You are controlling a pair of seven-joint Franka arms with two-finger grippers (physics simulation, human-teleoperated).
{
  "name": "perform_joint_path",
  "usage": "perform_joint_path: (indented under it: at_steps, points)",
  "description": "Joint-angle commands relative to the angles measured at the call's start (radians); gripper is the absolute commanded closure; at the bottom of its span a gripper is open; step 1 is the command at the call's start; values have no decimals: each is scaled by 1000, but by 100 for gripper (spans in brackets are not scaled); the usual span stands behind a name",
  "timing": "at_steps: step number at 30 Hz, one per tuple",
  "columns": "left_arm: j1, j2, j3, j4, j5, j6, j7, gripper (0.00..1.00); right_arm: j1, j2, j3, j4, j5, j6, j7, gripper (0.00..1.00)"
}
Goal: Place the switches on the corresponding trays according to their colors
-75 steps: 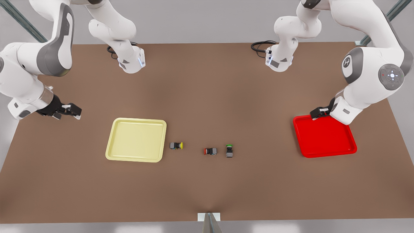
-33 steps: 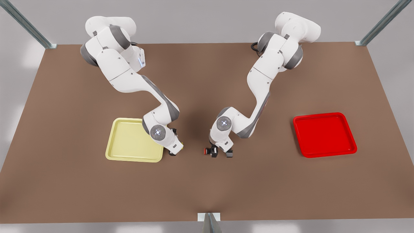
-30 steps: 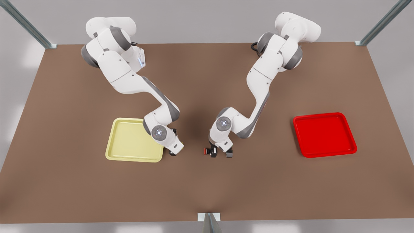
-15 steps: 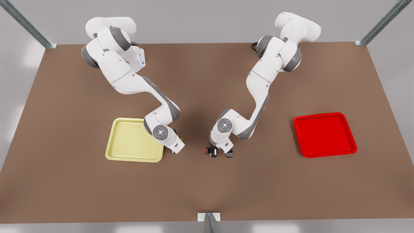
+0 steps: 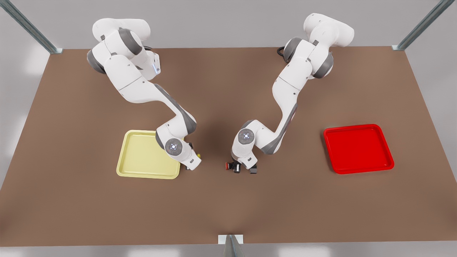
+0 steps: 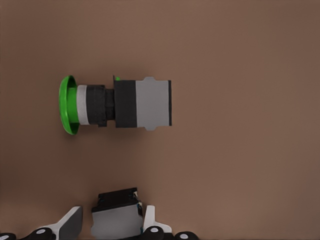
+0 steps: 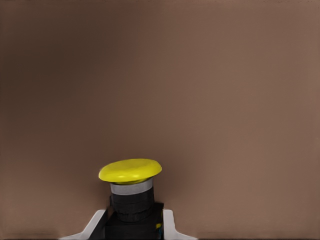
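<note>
My right gripper point(image 7: 131, 227) is down at the table point(image 5: 228, 207) just off the pale yellow tray point(image 5: 141, 157), fingers clenched on the body of the yellow switch point(image 7: 131, 187). My left gripper point(image 6: 112, 227) sits mid-table with its fingers open around the red switch point(image 5: 232, 166), the green switch point(image 6: 117, 104) lying just beside it. The red tray point(image 5: 358, 148) is well apart, toward the front view's right.
</note>
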Motion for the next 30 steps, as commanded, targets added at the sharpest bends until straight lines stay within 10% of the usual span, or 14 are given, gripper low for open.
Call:
perform_joint_path:
  at_steps: [1, 17, 21, 25, 26, 30]
  points:
    - [0, 0, 0, 0, -144, -2, 5, 34, 0, 1, 2, -2, 0, 5, 0, 48]
    - [8, -25, 9, -3, -144, -25, 16, 44, -106, -147, -29, -41, 3, -154, -44, 53]
    - [6, -20, 11, -3, -146, -17, 0, 43, -88, -337, -70, -262, -2, -151, 445, 51]
    - [6, -17, 12, -4, -152, -17, -1, 37, -88, -380, -133, -321, 8, -167, 916, 41]
    - [6, -17, 12, -4, -153, -20, -4, 37, -89, -381, -185, -321, 80, -153, 973, 0]
    - [6, -17, 12, -12, -169, -54, -3, 37, -75, -403, -219, -326, 100, -148, 1300, 0]
